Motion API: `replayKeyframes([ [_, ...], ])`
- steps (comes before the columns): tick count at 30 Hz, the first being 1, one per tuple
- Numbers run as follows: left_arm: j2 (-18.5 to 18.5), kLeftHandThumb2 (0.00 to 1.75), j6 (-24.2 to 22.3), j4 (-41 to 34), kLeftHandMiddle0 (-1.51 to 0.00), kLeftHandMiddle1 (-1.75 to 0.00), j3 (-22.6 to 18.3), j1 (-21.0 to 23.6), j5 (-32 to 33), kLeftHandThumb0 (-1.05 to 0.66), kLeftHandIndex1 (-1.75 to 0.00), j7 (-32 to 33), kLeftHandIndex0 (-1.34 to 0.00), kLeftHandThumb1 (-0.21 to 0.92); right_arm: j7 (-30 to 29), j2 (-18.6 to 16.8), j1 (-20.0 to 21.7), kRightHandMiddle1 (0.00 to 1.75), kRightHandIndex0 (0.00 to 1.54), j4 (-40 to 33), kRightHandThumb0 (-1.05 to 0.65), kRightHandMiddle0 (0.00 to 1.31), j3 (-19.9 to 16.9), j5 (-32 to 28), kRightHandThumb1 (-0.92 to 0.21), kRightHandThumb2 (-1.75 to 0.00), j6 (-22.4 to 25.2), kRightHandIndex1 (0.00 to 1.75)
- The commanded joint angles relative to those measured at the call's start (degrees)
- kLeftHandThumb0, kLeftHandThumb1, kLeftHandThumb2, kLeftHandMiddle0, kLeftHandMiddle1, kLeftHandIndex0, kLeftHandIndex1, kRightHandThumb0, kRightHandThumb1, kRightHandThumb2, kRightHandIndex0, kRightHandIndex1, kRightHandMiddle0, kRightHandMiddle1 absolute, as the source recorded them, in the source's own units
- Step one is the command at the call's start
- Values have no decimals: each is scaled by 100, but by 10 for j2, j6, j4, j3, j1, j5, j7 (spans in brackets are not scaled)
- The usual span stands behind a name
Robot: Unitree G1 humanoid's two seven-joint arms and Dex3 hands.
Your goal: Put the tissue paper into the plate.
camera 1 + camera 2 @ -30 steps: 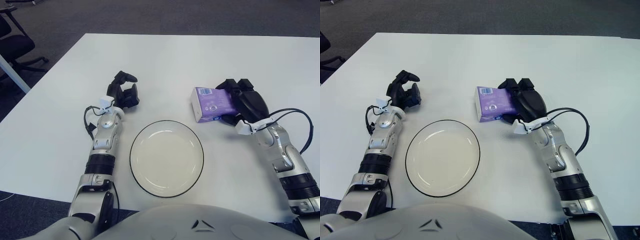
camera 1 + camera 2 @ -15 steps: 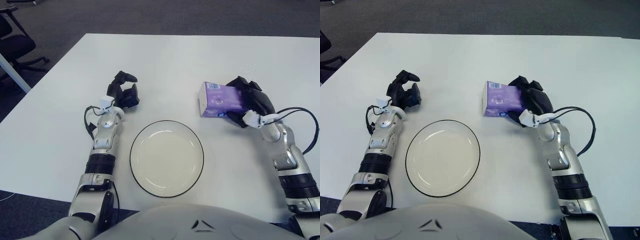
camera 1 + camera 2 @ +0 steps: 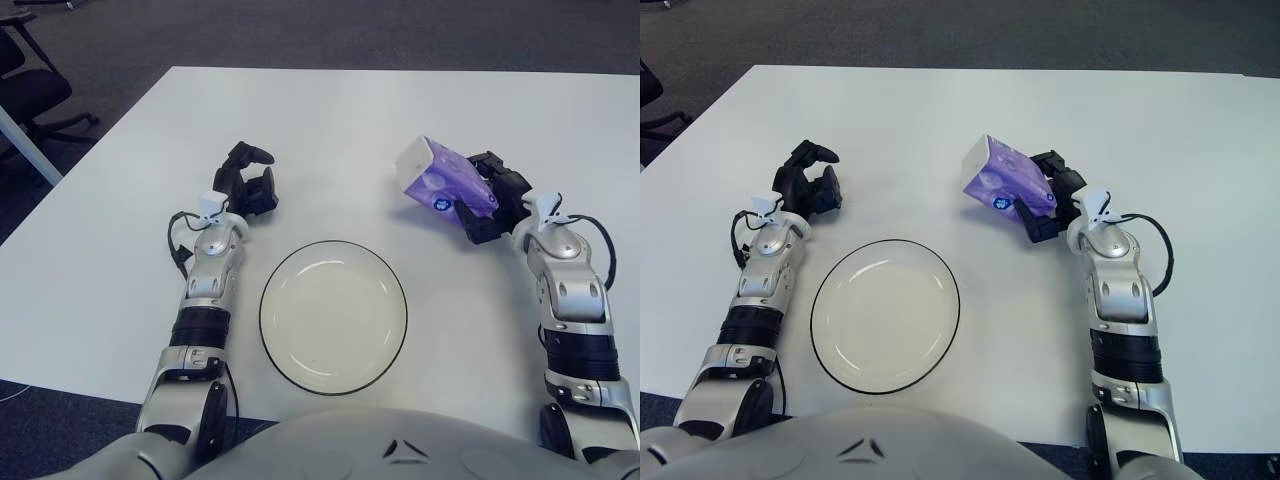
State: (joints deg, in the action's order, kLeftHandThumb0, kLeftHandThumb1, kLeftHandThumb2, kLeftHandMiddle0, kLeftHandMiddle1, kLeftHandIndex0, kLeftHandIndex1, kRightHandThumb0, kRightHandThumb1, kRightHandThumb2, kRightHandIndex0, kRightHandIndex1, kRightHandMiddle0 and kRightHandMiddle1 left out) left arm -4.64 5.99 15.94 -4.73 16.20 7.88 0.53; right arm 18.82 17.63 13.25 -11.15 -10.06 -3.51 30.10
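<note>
The right hand (image 3: pixel 487 200) grips the purple tissue paper pack (image 3: pixel 433 178), its dark fingers (image 3: pixel 473 221) wrapped around the pack's right end, and holds it tilted, with the pale left end raised and pointing up and to the left. The pack appears lifted off the white surface (image 3: pixel 330 120), though how far above it cannot be told. It shows above and to the right of the plate (image 3: pixel 333 316), well apart from the plate's dark rim, with a bare stretch of surface between them. The plate is round, shallow and pale with a thin dark edge, and it sits near the front edge of the surface, close to the robot's body, roughly centred between the two arms. Nothing lies in it. The left hand (image 3: pixel 250 185) shows above and to the left of the plate, its fingers loosely curled around nothing, with the forearm running down the plate's left side and a clear gap between arm and rim. Beyond both hands the surface runs bare toward its far edge, and to the right of the right arm it continues bare to the picture's border. The left edge of the surface slants away toward the upper centre, and past it is grey carpet (image 3: pixel 110 40) with an office chair (image 3: pixel 30 95) in the top left corner.
</note>
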Motion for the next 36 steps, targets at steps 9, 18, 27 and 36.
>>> replayKeyframes([
  [9, 46, 122, 5, 55, -129, -175, 1, -75, 2, -45, -175, 8, -55, 40, -22, -8, 73, 175, 82, -36, 0, 54, -35, -82, -10, -154, 90, 164],
  [18, 43, 122, 14, 67, -129, -175, -5, -69, 2, -46, -175, 6, -55, 40, -45, -9, 93, 175, 82, -79, 0, 54, -27, -100, -10, -153, 115, 163],
  [27, 39, 122, 22, 79, -130, -175, -10, -64, 0, -46, -175, 3, -55, 39, -30, 2, 102, 175, 82, -116, 0, 54, 18, -97, -10, -154, 97, 164],
  [36, 44, 123, 23, 81, -129, -175, -15, -61, 5, -46, -175, 6, -56, 39, -26, 14, 107, 175, 81, -152, 0, 54, 73, -72, -10, -155, 97, 165],
])
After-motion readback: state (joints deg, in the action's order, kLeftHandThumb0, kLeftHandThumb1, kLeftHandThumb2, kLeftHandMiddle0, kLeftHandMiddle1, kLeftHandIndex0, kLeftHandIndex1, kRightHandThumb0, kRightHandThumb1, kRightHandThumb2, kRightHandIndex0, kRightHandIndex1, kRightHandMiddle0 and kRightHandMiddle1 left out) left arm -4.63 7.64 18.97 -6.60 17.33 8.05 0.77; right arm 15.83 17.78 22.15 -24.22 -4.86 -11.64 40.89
